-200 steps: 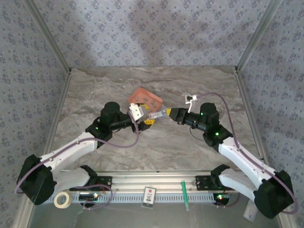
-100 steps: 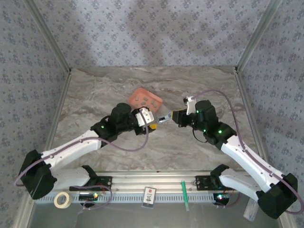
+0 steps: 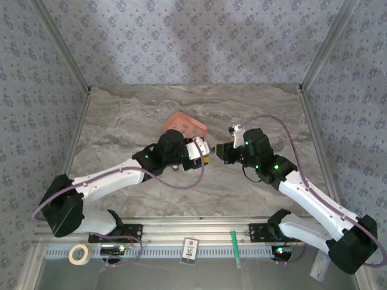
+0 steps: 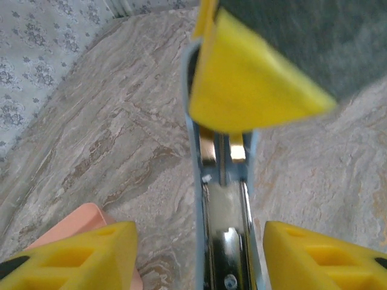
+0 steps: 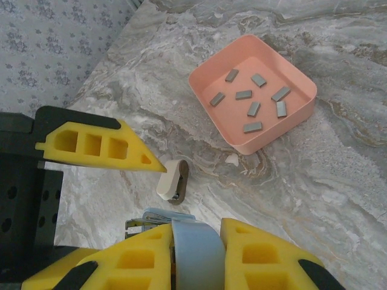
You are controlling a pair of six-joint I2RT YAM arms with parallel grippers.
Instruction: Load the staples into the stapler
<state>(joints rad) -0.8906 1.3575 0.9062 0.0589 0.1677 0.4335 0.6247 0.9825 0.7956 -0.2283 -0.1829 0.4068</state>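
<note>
Currently in hand: the stapler (image 5: 192,257) was held up, opened, between the two arms above the table (image 5: 338,181); its silver rail (image 4: 225,229) looked bare, so loading seemed not yet begun.
Right gripper (image 5: 192,238): clamped on the stapler's light-blue body.
Left gripper (image 3: 205,157): jaws apart, one finger on each side of the rail, apparently not touching it.
Staples (image 5: 243,95): loose in the orange tray (image 5: 278,128), well apart from the stapler.
Small beige piece (image 5: 172,181): on the table near the grippers; I couldn't identify it.
Next move: likely a move in closer to the stapler by the open-jawed arm.
</note>
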